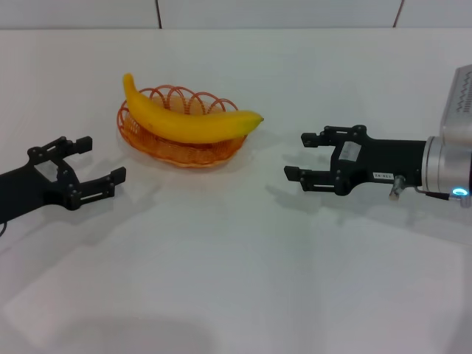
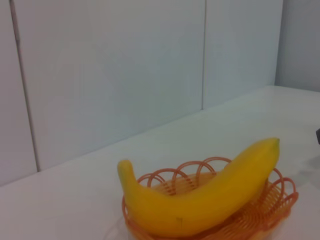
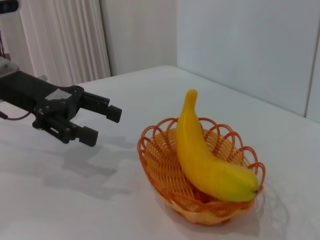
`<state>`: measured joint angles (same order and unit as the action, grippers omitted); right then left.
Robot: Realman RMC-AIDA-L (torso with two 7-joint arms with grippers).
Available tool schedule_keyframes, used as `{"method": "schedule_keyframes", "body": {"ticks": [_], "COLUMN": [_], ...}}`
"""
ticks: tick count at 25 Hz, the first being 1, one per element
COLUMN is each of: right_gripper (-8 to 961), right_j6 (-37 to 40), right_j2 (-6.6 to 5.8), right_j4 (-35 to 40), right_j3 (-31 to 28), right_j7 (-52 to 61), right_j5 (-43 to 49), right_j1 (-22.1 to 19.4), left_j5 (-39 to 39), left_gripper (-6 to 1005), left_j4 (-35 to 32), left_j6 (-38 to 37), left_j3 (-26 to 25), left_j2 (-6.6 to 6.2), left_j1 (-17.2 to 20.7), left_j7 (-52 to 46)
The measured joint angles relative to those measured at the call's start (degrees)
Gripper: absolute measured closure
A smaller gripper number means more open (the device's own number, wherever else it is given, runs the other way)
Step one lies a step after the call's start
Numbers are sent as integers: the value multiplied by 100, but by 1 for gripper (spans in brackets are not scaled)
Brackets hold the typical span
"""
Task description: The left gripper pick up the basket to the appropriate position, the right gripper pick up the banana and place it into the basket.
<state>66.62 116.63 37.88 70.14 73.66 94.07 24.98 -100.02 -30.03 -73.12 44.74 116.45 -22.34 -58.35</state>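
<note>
— Well, starting at the left: what is the left gripper (image 1: 94, 164) doing?

— It hovers low over the white table (image 1: 236, 280), near the basket's left side but apart from it. Its fingers are spread and grasp nothing. In the right wrist view the same claw (image 3: 102, 122) shows released, aimed toward the basket.

— And the container?

— The basket (image 1: 140, 133) sits on the table between the two grippers, toward the far side. It holds one item, the banana (image 1: 188, 122).

— Orientation of the banana?

— Its long axis runs left to right across the basket. The narrow stem end rises at the left rear, above the rim; the blunt, dark-tipped end points right and juts past the rim toward the right gripper. The curve sags into the basket's bowl.

— The right gripper (image 1: 302, 156)?

— Level with the banana's tip, near it yet not touching. Its fingers stand apart, empty, pointing left at the basket.
</note>
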Motion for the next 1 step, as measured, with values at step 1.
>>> {"method": "schedule_keyframes", "body": {"ticks": [1], "right_gripper": [229], "right_j6": [0], "right_j2": [0], "right_j4": [0], "right_j3": [-1], "right_j7": [0], "right_j5": [-5], "right_j1": [0], "left_j5": [0], "left_gripper": [119], "left_j4": [19], "left_j6": [0], "left_j3": [0], "left_j2": [0], "left_j1": [-1], "left_j7": [21]}}
